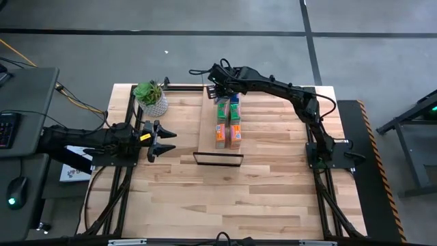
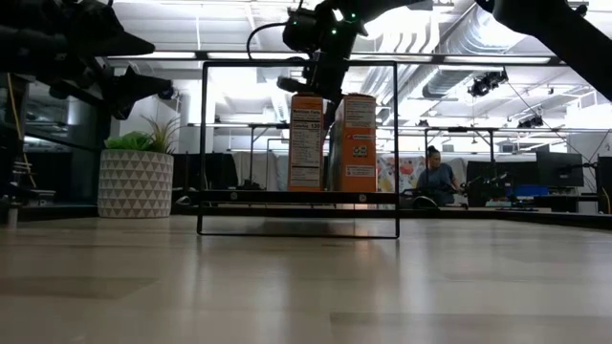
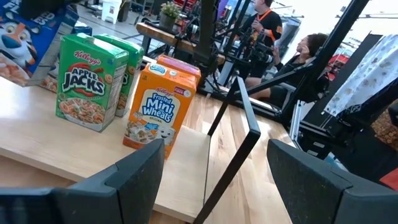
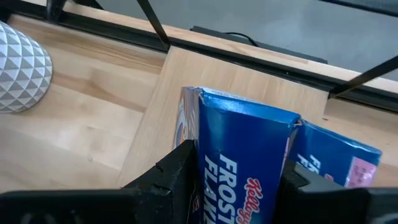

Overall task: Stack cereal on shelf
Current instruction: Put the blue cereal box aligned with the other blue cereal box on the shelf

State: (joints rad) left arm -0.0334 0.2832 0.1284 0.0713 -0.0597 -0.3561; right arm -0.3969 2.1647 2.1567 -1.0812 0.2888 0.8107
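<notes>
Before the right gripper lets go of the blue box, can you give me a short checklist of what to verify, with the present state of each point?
1. Right gripper closed on the blue Frosted Flakes box, a finger on each side: ok.
2. Held box is over the shelf, at its far end: ok.
3. Held box's bottom rests flat on the shelf: cannot tell, its base is hidden.
4. Second blue box stands close beside the held one; whether they touch: cannot tell.
5. Green boxes and orange boxes stand upright on the shelf: ok.
6. Left gripper is open and away from the shelf, near the potted plant: ok.
</notes>
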